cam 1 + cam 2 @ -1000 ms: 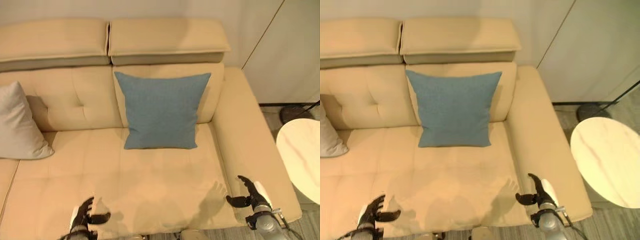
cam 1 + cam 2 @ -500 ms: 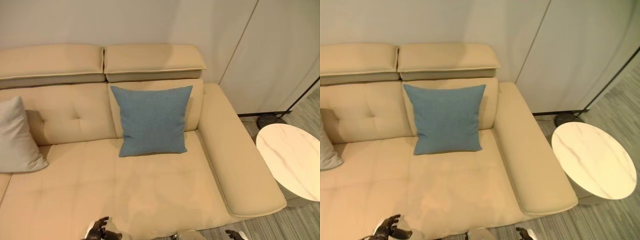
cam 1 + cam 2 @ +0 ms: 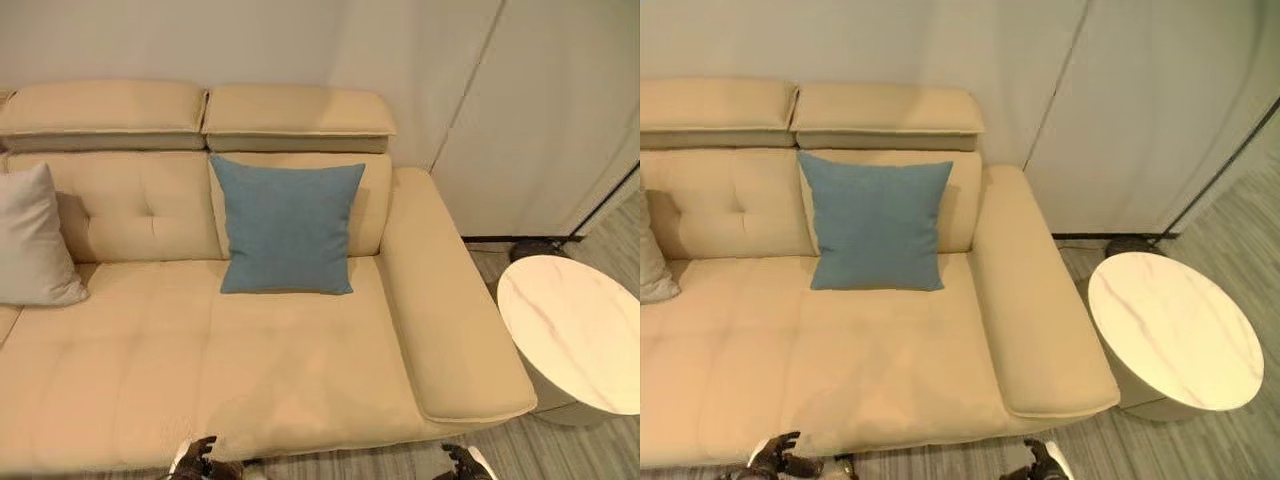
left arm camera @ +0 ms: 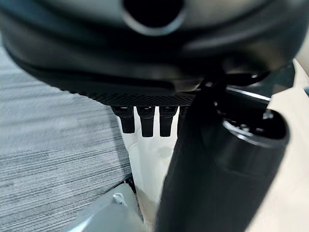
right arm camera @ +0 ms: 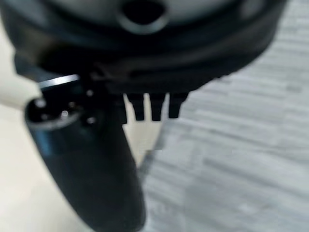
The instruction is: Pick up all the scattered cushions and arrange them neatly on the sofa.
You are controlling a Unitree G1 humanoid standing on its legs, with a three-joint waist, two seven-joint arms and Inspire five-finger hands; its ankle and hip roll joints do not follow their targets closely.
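A blue cushion stands upright against the back of the beige sofa, on its right-hand seat. A pale grey cushion leans against the backrest at the far left. My left hand is low at the sofa's front edge, with relaxed fingers and nothing in it. My right hand hangs below the right armrest over the floor. Its fingers are straight and it is empty too.
A round white marble side table stands right of the armrest. A dark lamp base sits by the pale wall panels behind it. Grey striped carpet covers the floor in front and to the right.
The camera has pulled back and shifted, showing more of the wall and side table. Both hands have come off the seat's front and sunk to the picture's lower edge. The cushions stay put.
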